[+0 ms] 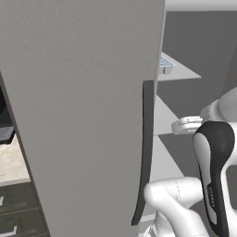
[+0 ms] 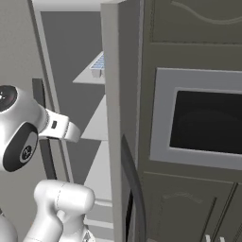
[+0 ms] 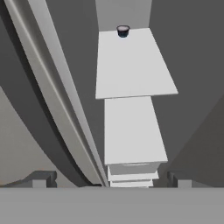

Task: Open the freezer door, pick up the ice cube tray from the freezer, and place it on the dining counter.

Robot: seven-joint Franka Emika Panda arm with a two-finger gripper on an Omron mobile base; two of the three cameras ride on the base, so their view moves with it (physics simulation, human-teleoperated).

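Note:
The freezer door (image 1: 78, 115) stands swung open, a wide light-grey panel with its dark curved handle (image 1: 147, 152) along its edge. Inside the freezer (image 1: 185, 41), the light-blue ice cube tray (image 1: 165, 61) lies on an upper shelf; the right base view shows the ice cube tray (image 2: 98, 63) at that shelf's front edge. My gripper (image 3: 109, 179) is open with nothing between its fingertips (image 3: 41, 178), and it looks down along the pale shelves (image 3: 131, 65). The hand (image 1: 186, 125) is outside the freezer, in front of its opening. The dining counter is out of view.
A small dark canister (image 3: 123, 31) stands at the far end of one shelf. The open freezer door (image 2: 118, 94) with a dark handle (image 2: 134, 189) borders the opening on the right, beside dark cabinets with an oven window (image 2: 208, 123). A beige top over drawers (image 1: 11, 162) lies left of the other, closed door.

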